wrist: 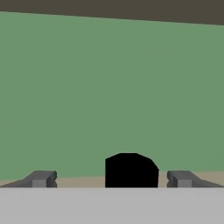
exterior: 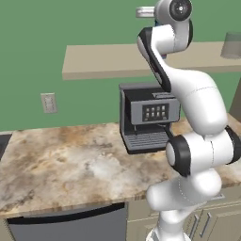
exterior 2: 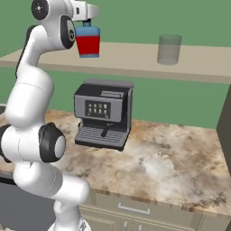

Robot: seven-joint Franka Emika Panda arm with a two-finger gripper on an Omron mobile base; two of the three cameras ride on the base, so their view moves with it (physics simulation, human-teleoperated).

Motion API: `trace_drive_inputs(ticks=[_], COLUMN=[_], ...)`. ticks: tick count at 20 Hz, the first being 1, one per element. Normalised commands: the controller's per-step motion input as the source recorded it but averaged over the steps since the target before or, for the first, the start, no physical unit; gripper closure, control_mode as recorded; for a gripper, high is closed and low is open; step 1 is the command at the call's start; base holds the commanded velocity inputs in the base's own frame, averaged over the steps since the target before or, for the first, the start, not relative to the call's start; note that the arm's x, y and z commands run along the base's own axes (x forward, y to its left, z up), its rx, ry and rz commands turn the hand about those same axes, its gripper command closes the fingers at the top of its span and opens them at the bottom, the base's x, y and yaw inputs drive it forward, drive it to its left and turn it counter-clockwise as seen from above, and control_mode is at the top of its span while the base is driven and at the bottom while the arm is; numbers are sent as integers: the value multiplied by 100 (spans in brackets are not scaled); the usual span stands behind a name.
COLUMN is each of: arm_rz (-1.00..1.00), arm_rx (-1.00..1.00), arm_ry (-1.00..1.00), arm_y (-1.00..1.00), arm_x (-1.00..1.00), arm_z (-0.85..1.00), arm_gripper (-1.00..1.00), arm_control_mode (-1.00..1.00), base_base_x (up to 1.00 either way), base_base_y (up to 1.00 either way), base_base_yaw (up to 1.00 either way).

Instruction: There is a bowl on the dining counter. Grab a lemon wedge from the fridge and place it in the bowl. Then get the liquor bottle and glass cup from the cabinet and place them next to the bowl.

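Left base view: white arm (exterior: 195, 108) rises from 5 o'clock and bends up to 12 o'clock, its wrist at the level of a beige wall shelf (exterior: 108, 61) that runs across the green wall; glass cup (exterior: 231, 45) stands on that shelf at 2 o'clock, far right edge of frame. Below the shelf a dark coffee machine (exterior: 146, 117) sits at the back of the marbled tabletop (exterior: 66, 160), partly behind the arm; wall socket (exterior: 48, 102) at 9 o'clock. Right base view: arm comes up from 7 o'clock, pincer (exterior 2: 86, 19) at 11 o'clock directly over the liquor bottle (exterior 2: 88, 41), which stands upright on the shelf w/ blue shoulders and red body; cap hidden by the pincer. Cup on same shelf at 1 o'clock, well apart from the bottle. Machine under the bottle, on the tabletop. Hand view: two grey fingertips (wrist: 41, 178) at 8 and 4 o'clock, spread wide, bottle's black cap at 6 o'clock between them w/ clear gaps either side, so nothing pinched; green wall behind, strip of shelf along the bottom.
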Motion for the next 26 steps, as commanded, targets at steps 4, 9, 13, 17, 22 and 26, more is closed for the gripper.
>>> trace_drive_inputs(ticks=[4,9,13,17,22,26], arm_rz=[0,0,0,2,2,0], arm_rx=[0,0,0,0,0,0], arm_ry=[0,0,0,0,0,0], arm_y=[0,0,-1,-3,-1,0], arm_x=[15,9,2,1,0,0], arm_z=[0,0,-1,-1,-1,0], arm_gripper=[-100,100,100,100,100,100], arm_control_mode=[-100,-100,-100,-100,-100,-100], base_base_x=[0,0,0,0,0,0], base_base_y=[0,0,0,0,0,0], base_base_yaw=[0,0,0,0,0,0])
